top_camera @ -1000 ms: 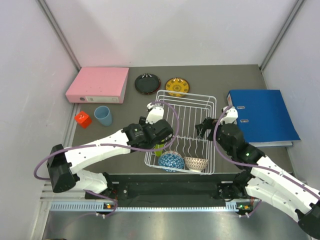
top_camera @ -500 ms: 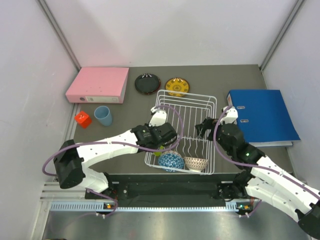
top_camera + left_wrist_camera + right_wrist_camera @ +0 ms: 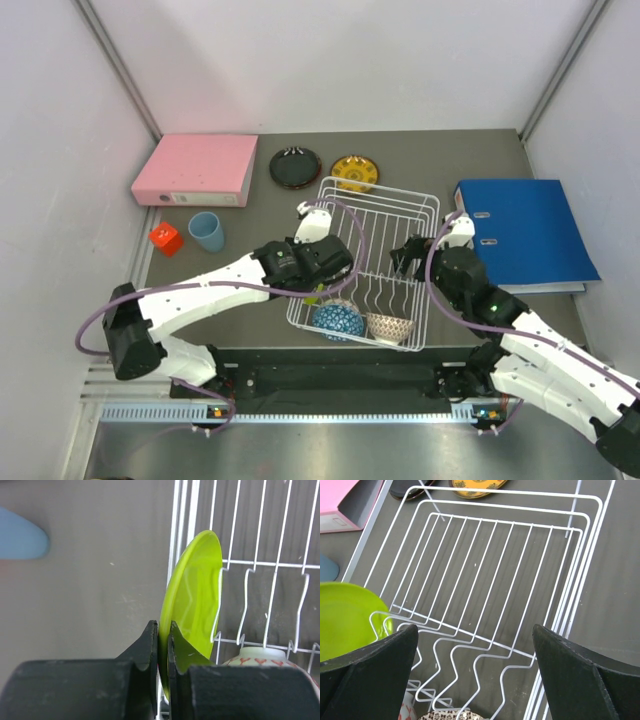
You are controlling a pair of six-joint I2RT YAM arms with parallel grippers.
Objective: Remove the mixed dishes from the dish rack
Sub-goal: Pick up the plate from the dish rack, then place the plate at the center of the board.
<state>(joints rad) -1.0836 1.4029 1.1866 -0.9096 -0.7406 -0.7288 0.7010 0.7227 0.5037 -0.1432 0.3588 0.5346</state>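
Seen from above, two robot arms work over the dish rack, a white wire basket. The left gripper is clenched on the lime green plate, one finger on each face of the rim nearest the wrist.

The plate stands on edge inside the rack's left side, just within its left rim and towards its near end. It is seen almost edge-on from the left wrist. Its disc runs straight out from the claw, in line with the fingers, so the plate lies directly ahead of the jaws and between them. Its far face touches or nearly touches a wavy divider wire; which one cannot be told.

The left arm is the one at the plate. The right gripper hangs over the rack's right side, fingers spread wide and holding nothing.

The coming move likely turns on that upright edge: lifting along the plate's own plane should free it, while a sideways pull could snag the divider and drag the rack.

A blue patterned bowl and a beige patterned bowl sit at the rack's near end. A dark red plate and a yellow patterned plate lie beyond the rack's far rim. A pale blue cup stands well left of the rack.
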